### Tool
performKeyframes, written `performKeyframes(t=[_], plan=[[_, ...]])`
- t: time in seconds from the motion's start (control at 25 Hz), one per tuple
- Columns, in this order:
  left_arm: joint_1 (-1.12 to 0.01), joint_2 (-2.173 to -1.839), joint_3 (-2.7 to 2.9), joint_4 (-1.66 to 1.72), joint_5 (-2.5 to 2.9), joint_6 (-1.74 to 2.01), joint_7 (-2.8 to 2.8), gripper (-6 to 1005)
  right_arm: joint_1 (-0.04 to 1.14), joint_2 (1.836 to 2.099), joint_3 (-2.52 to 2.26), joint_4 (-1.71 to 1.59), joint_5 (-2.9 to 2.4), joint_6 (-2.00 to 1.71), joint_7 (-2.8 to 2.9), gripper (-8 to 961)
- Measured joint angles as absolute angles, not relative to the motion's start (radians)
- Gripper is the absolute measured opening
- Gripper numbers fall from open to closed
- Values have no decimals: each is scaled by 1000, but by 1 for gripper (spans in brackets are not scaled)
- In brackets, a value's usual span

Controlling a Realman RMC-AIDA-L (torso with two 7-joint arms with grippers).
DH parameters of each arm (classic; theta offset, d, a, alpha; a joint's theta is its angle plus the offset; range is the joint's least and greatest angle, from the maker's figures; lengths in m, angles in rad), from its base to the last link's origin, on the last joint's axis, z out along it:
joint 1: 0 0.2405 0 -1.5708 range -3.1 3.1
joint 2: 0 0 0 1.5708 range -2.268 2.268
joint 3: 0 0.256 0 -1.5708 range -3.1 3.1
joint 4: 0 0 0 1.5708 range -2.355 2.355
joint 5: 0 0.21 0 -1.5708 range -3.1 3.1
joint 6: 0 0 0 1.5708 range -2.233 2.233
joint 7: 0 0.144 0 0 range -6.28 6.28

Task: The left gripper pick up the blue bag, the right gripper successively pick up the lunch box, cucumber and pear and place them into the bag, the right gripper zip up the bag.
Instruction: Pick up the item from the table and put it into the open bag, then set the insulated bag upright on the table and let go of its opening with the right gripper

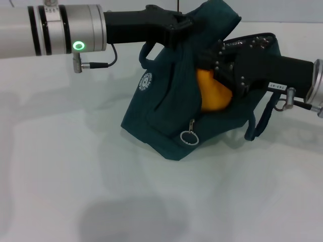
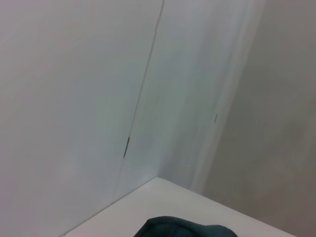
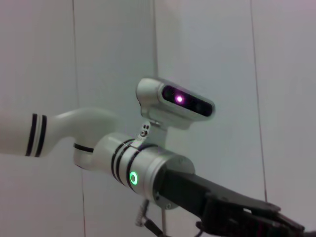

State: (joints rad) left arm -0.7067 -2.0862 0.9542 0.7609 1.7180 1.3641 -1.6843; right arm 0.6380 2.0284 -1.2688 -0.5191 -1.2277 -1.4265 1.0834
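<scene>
From the head view we see the blue bag [image 1: 166, 101] standing on the white table [image 1: 75, 176], its mouth turned toward the right and its lower edge resting on the surface. The left gripper [image 1: 177, 26] comes in from the left along the top of the picture and is clenched on the bag's upper edge, holding the fabric up in a peak. The right gripper [image 1: 222, 65] reaches in from the right and sits at the bag's opening, its tip buried among the folds; we cannot tell whether it is clenched or released. Just below that gripper, inside the opening, lies the pear [image 1: 212, 91], yellow-orange, touching the bag's inner wall. A zipper pull with a metal ring [image 1: 189, 137] hangs on the front of the bag, below the pear and well apart from both grippers. A strap [image 1: 260, 123] droops from the bag's right side under the right arm. A white round logo [image 1: 145, 83] marks the bag's left face.

In the left wrist view we see mostly pale wall [image 2: 98, 98], a strip of the table, and a small rounded piece of the bag at the lower edge; this arm's own fingers do not show.

In the right wrist view we see the left arm [image 3: 148, 173] with its green light ring, the arm's own wrist camera [image 3: 175, 103] mounted on top of it, and the left gripper's dark body running to the picture's edge.
</scene>
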Motion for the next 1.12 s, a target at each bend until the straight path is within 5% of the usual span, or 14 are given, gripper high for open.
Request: performKeyframes(t=[0.72, 0.92, 1.12], plan=[[-706, -2086, 954, 761, 1712, 1358, -1684, 88, 579, 2016, -1274, -550, -1162, -1488, 1081, 191], [-699, -2086, 953, 761, 1712, 1357, -1683, 89, 450, 1962, -1271, -679, -1167, -1647, 1102, 326], [-698, -2086, 953, 749, 1712, 1357, -1667, 90, 359, 1883, -1239, -745, -1278, -1688, 1240, 319]])
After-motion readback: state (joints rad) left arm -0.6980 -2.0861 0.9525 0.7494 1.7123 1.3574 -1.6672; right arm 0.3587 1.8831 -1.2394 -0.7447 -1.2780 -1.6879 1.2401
